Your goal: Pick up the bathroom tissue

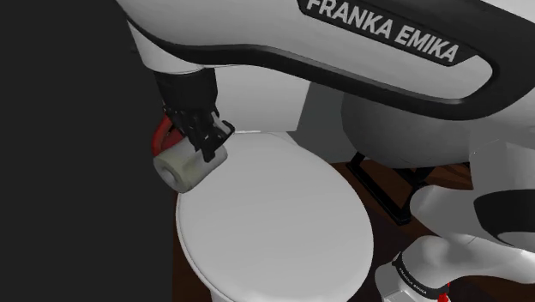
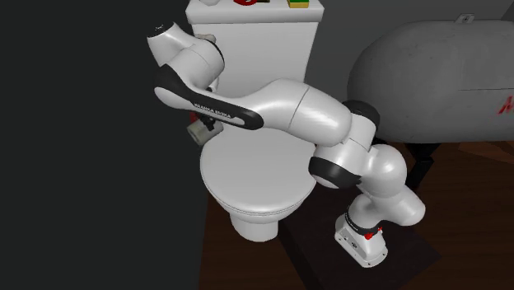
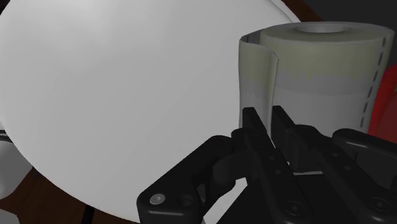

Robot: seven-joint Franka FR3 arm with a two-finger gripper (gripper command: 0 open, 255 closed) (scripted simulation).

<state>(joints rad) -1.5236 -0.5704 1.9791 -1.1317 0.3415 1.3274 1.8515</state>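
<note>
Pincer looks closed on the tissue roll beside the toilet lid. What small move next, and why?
Probably a short straight lift. The pincer looks pinched on the tissue roll at its outer wrap, with the toilet lid and a red object close by; rising should clear both.

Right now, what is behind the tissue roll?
A red object peeks out from behind the tissue roll, which the gripper holds. The roll and the gripper cover most of it, so what it is cannot be told.
</note>
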